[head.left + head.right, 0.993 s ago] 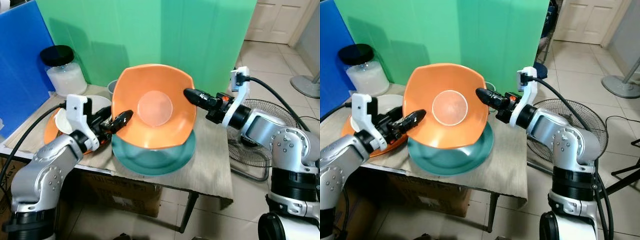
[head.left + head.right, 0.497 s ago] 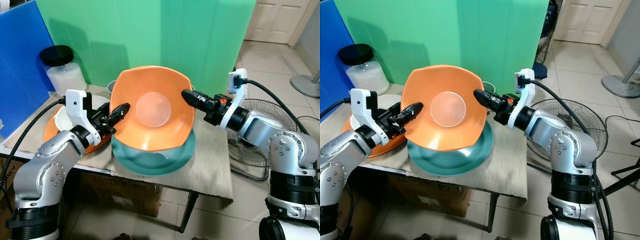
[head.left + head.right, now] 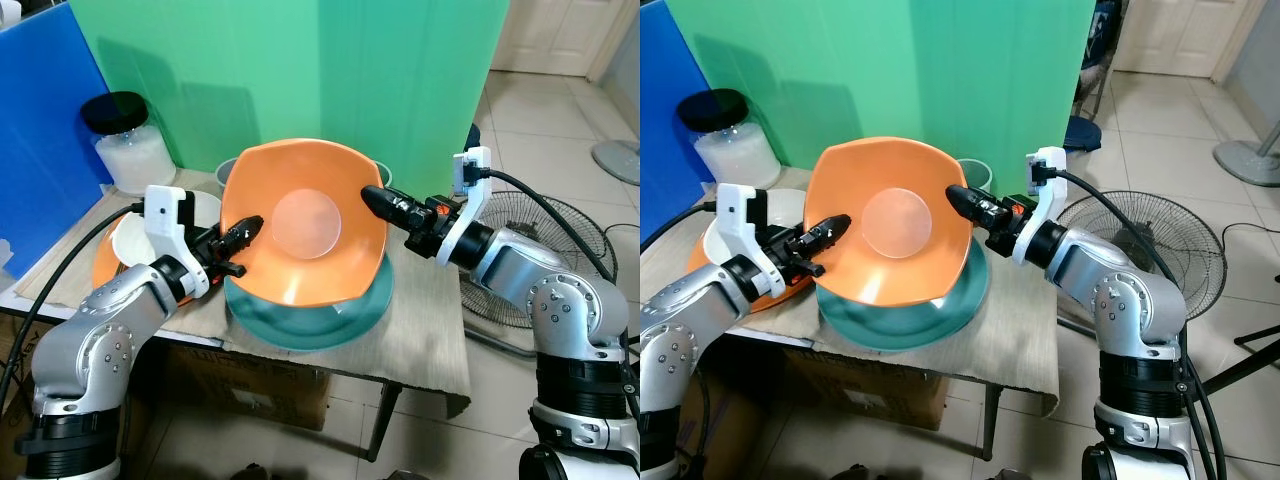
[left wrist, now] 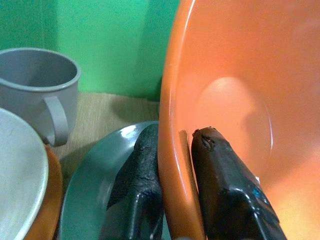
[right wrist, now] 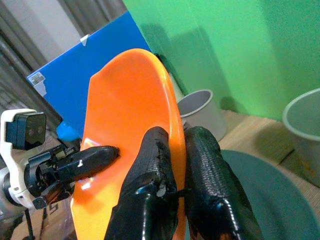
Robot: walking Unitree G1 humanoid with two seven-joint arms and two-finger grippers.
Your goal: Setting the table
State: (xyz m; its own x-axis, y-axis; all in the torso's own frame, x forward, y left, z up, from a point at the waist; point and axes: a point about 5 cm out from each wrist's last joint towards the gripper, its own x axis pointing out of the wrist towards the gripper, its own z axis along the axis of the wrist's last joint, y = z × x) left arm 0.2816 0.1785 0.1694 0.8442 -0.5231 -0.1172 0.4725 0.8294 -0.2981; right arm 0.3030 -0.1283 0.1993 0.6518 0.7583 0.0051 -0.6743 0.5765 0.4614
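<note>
orange square bowl [image 3: 303, 234] tilted up on edge above a teal plate [image 3: 308, 315] on the cloth-covered table [image 3: 420, 340]. left gripper [image 3: 243, 233] is clamped on the bowl's left rim, one black finger on each side. right gripper [image 3: 375, 198] pinches the right rim the same way. an orange plate [image 3: 715, 260] holding a white dish sits to the left, a grey mug [image 4: 42, 90] behind, and a black-lidded jar [image 3: 125, 143] farther back.

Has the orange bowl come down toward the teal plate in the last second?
No. The orange bowl has stayed at about the same height above the teal plate, both grippers still clamped on its rim: left gripper, right gripper.
</note>
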